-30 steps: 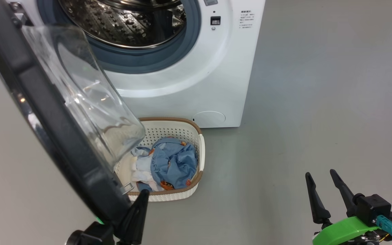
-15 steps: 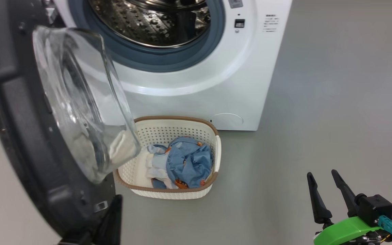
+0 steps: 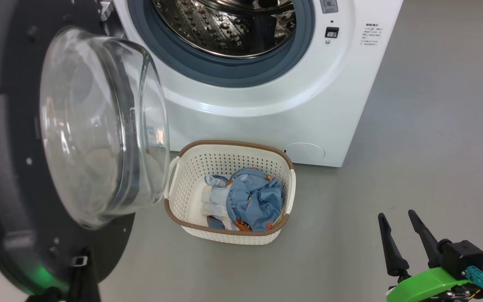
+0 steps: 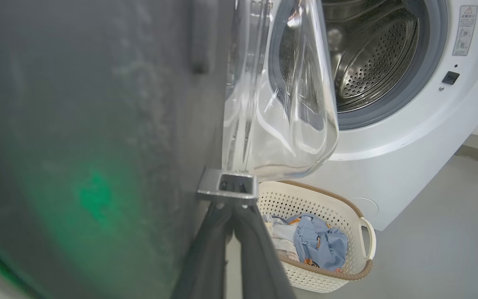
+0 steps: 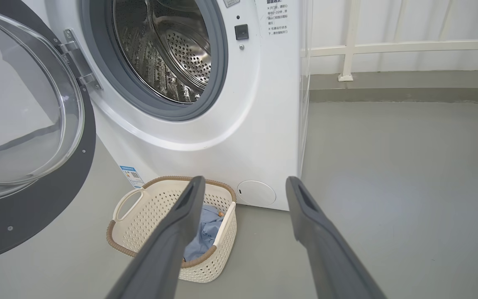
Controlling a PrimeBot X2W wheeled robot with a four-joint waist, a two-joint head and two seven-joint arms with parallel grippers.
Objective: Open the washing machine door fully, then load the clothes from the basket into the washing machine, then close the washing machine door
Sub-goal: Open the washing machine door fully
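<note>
Left wrist view: left gripper (image 4: pixel 233 206) fingers together, tips at latch (image 4: pixel 228 187) of open washing machine door (image 4: pixel 98 104). Right gripper (image 5: pixel 245 181) fingers wide apart; clothes (image 3: pixel 254 199) in basket (image 3: pixel 185 184) nr washing machine (image 3: pixel 266 121).

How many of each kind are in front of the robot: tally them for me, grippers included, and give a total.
Washing machine: 1
Washing machine door: 1
Basket: 1
Heap of clothes: 1 (pieces too tangled to count)
Grippers: 2 (left gripper, right gripper)
Total: 6
</note>
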